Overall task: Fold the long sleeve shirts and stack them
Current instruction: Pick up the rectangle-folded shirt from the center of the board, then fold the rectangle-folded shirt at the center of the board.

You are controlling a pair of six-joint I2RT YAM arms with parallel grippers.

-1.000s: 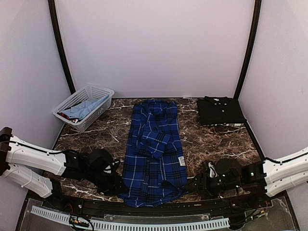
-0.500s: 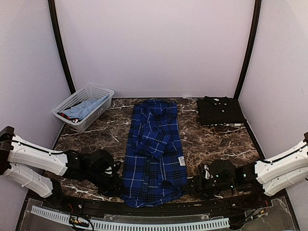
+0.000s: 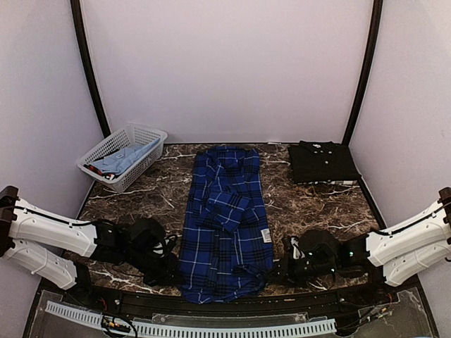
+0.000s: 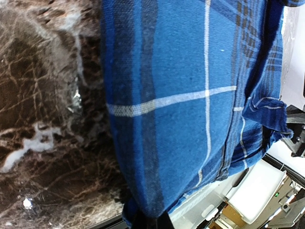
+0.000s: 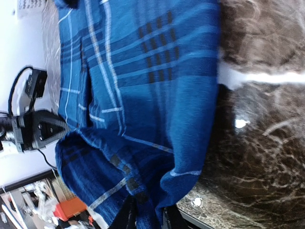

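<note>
The right gripper point(image 3: 280, 269) slides left to the plaid shirt's point(image 3: 225, 218) near right corner. It and the left gripper point(image 3: 174, 270) close from open and now pinch the cloth.

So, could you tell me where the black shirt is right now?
In the top view, the black shirt lies folded at the far right corner of the table, right of the plaid shirt.

Left arm point(image 3: 56, 236) and right arm point(image 3: 409, 243) stretch low and inward, both jaws clamped tight.
</note>
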